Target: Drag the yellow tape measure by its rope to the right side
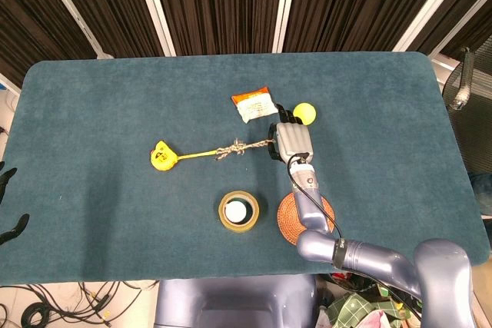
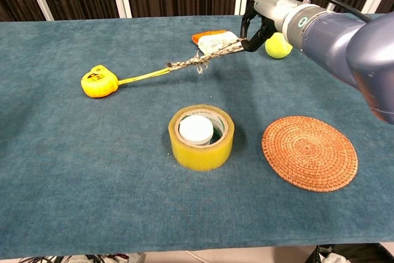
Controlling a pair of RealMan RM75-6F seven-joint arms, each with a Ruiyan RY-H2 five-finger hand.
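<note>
The yellow tape measure (image 1: 162,156) (image 2: 98,82) lies on the teal table, left of centre. Its knotted rope (image 1: 231,149) (image 2: 184,63) runs rightward from it, stretched nearly straight and rising off the cloth toward its right end. My right hand (image 1: 288,141) (image 2: 255,26) pinches that right end of the rope, fingers nearly level, just in front of the snack packet. Only dark fingertips of my left hand (image 1: 9,205) show at the table's left edge in the head view, spread apart and holding nothing.
A white and orange snack packet (image 1: 254,104) (image 2: 214,41) and a yellow ball (image 1: 305,114) (image 2: 278,45) lie just behind my right hand. A yellow tape roll (image 1: 239,211) (image 2: 202,137) and a woven coaster (image 1: 323,213) (image 2: 309,152) sit near the front edge.
</note>
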